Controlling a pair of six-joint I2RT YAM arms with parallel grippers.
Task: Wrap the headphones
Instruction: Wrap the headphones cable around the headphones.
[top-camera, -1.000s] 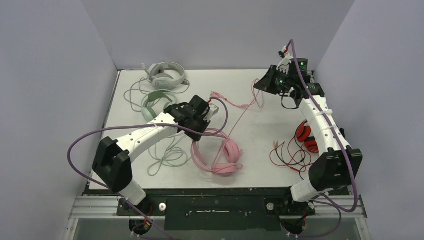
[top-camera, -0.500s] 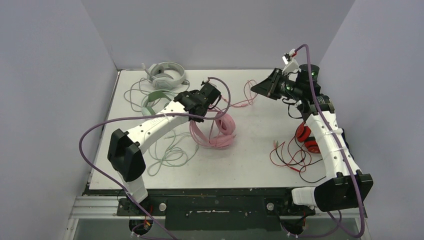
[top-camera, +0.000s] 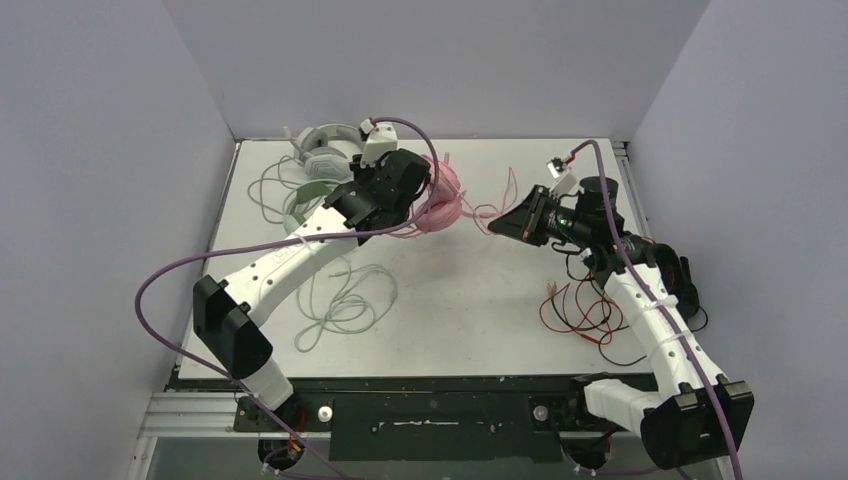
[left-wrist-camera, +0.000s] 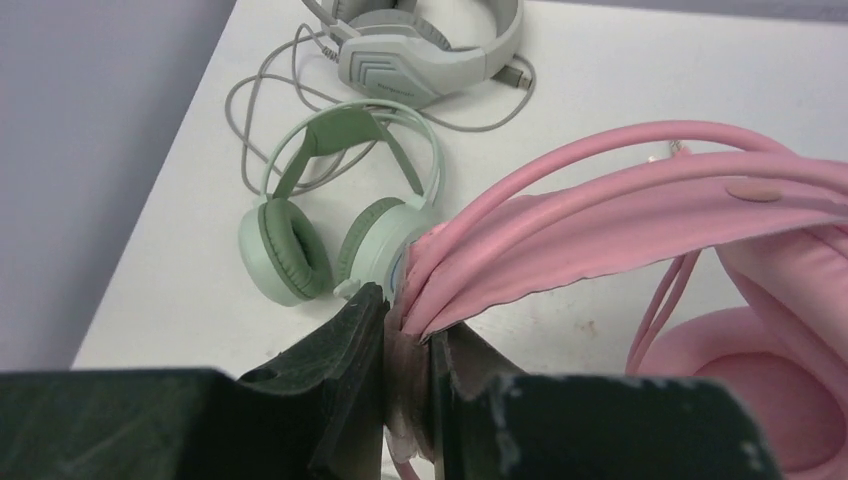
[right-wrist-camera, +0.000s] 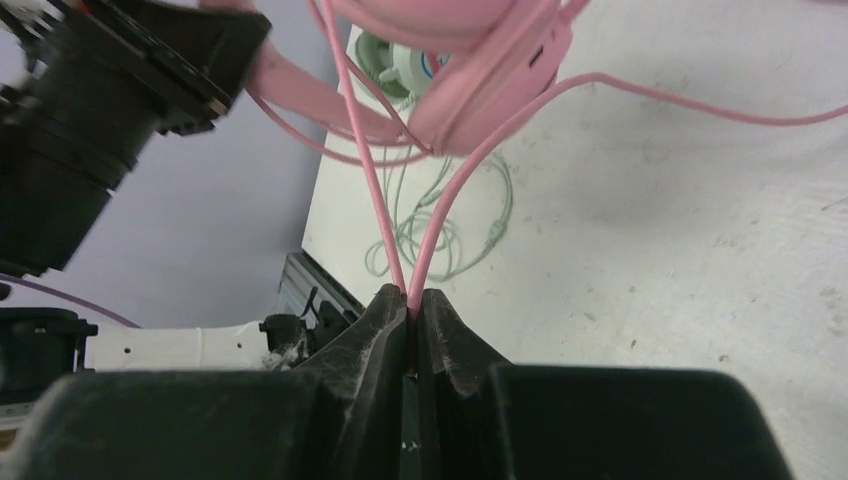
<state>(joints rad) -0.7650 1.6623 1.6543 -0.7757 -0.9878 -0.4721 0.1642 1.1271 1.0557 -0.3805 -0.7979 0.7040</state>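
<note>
Item 1, pink headset (top-camera: 445, 190): the reference piece for this entry, held over the rear middle of the table (top-camera: 480, 320) and apparently raised off it, headband pointing left and padded cups to the right. Item 2, left gripper (left-wrist-camera: 405, 320): directly at the left of the pink headset, jaws drawn nearly together and pinching the bundled end of its headband, with pink padding pressed between the fingers. Item 3, right gripper (right-wrist-camera: 412, 300): to the right of the pink headset and a little nearer the arm bases, apart from the headset itself, jaws fully closed. Item 4, pink cable (right-wrist-camera: 365, 170): two strands clamped side by side in the right gripper, one running from there straight to the pink headset; the other arcs past an ear cup and trails away over the table. Item 5, mint green headset (left-wrist-camera: 300, 240): lying flat on the table just left of the pink headset, cup pads facing up, partly covered by the left arm in the overhead view. Item 6, green cable (top-camera: 340, 300): loose loops on the table, left of the pink headset and toward the near edge. Item 7, grey-white headset (left-wrist-camera: 420, 50): on the table left of the pink headset and further back, near the rear corner, beyond the mint green one. Item 8, grey cable (top-camera: 265, 190): loose curves left of the pink headset, beside the mint green one. Item 9, red and black wires (top-camera: 575, 305): a tangle well to the right of the pink headset, toward the near edge, partly under the right arm.
</note>
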